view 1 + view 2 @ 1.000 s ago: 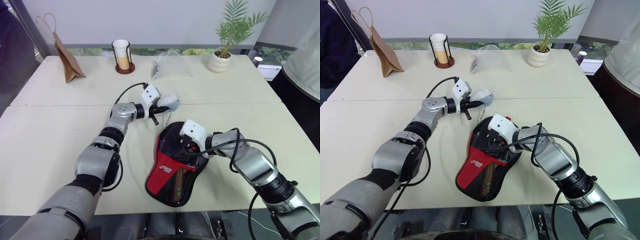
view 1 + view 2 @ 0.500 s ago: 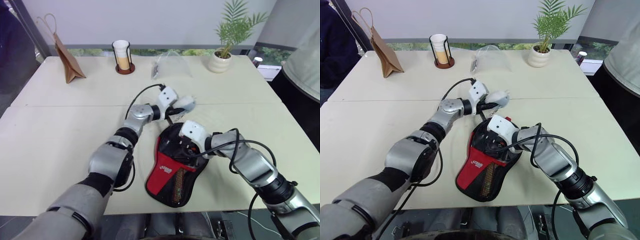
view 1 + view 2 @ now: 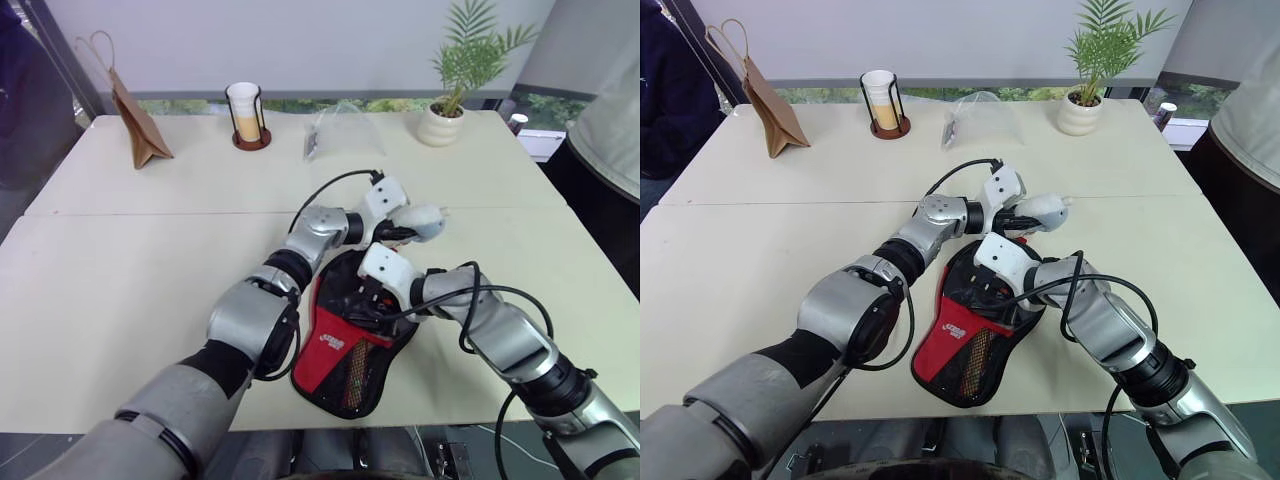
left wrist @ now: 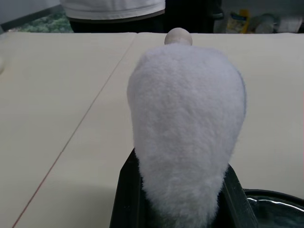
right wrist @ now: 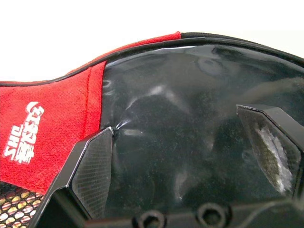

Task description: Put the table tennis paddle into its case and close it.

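On counter (image 3: 120, 290), head view: case (image 3: 350, 345) lies flat, long axis diagonal, round end far, narrow end toward near edge. Black fabric, red panel w/ white lettering, mesh pocket. R gripper (image 3: 368, 298) over its round end, fingers spread wide. L gripper (image 3: 400, 232) just beyond case, clamped on white fluffy thing (image 3: 422, 221).

L wrist view: fluffy thing (image 4: 187, 128) between fingers.

R wrist view: glossy black face between spread fingers (image 5: 92, 164), red panel left of them.
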Controlling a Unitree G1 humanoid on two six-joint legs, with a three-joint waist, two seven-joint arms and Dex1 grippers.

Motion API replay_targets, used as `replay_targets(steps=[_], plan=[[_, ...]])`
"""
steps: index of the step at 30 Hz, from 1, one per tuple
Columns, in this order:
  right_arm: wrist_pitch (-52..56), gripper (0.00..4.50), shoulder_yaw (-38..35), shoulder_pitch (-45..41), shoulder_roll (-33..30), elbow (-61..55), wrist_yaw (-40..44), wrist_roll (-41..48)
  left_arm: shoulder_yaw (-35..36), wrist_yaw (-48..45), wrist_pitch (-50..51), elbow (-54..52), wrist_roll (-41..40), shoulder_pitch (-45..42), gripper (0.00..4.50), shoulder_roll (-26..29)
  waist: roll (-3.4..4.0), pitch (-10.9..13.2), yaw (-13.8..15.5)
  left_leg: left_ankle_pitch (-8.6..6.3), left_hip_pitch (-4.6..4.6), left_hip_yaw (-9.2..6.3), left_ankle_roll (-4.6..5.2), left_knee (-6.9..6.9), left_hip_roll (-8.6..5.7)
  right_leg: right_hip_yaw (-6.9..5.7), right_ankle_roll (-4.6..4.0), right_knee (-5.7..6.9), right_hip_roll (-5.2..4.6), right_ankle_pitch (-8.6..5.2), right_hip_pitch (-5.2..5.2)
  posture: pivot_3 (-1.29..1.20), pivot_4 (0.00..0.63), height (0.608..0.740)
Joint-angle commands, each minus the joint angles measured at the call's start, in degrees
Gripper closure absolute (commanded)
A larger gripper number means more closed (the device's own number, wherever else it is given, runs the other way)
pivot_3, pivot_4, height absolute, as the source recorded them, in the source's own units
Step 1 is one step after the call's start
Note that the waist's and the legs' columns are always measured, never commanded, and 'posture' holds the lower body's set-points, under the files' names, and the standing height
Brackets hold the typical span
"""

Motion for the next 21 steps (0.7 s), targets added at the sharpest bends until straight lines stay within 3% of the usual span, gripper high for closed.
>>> replay_targets(steps=[1, 9, 16, 21], plan=[[5.11, 0.00, 10.75, 6.89, -0.91, 6.48, 1.85, -0.12, 1.97, -4.95, 2.64, -2.22, -3.05, -1.46, 3.99, -1.65, 0.01, -0.02, -0.01, 0.00, 0.02, 0.00, 0.00, 0.00, 0.00, 0.00, 0.01, 0.00, 0.00, -0.01, 0.02, 0.00, 0.150, 0.740], [3.62, 0.00, 9.11, 5.46, -1.38, 8.21, 2.36, -0.42, 2.22, -6.80, 5.31, -2.99, -2.99, -0.83, 0.05, 1.30, 0.04, -0.03, -0.12, -0.02, 0.04, -0.03, 0.01, 0.00, -0.02, -0.03, 0.03, -0.01, -0.01, -0.02, 0.04, 0.00, 0.150, 0.740], [6.35, 0.00, 2.38, 2.93, -2.48, 3.25, 2.59, 2.60, 5.42, -9.14, 6.35, -4.85, -6.44, -1.48, 0.05, 7.01, 0.10, 0.03, -0.11, -0.03, 0.02, -0.05, 0.00, 0.00, -0.02, -0.03, 0.04, -0.01, -0.02, -0.03, 0.02, 0.00, 0.150, 0.740], [11.89, 0.00, -6.69, 0.40, -4.76, -4.60, 2.28, 7.47, 5.41, -15.49, 5.62, -10.03, -8.18, 0.63, 0.05, 14.69, 0.16, 0.42, 0.04, 0.05, -0.27, -0.07, 0.13, 0.01, -0.16, -0.03, -0.19, 0.01, -0.03, 0.12, -0.37, 0.00, 0.150, 0.740]])
